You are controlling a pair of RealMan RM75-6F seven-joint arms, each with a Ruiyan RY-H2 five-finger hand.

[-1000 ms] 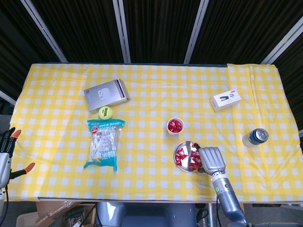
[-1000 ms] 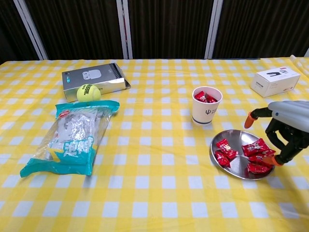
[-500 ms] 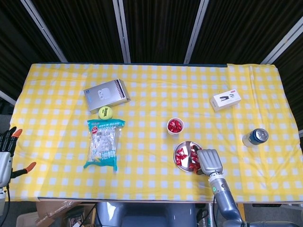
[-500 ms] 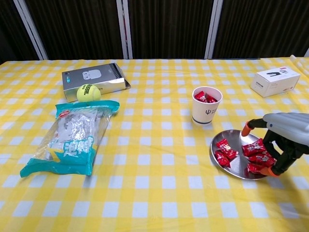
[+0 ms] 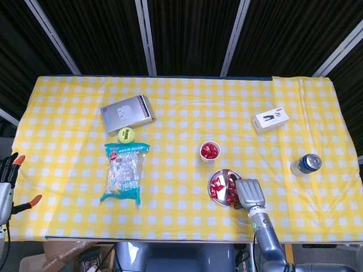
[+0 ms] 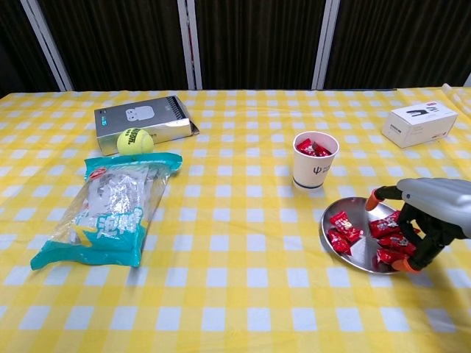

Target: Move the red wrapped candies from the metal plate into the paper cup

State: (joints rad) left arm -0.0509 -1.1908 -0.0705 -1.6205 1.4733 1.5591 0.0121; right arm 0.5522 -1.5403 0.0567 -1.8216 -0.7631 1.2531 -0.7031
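Red wrapped candies (image 6: 384,226) on metal plate (image 6: 352,254) near tabletop's front edge, under right hand (image 6: 430,217); grasp unclear; pinch one firmly, lift clear, release above paper cup (image 6: 315,160).

right hand (image 6: 425,220): covers right side of metal plate (image 6: 352,250), hides candies (image 6: 344,228) beneath; grasp unclear | left hand (image 5: 7,180): cut by head view's left edge | paper cup (image 6: 314,159): wall hides lower contents | can (image 5: 305,164), beyond plate: label unreadable
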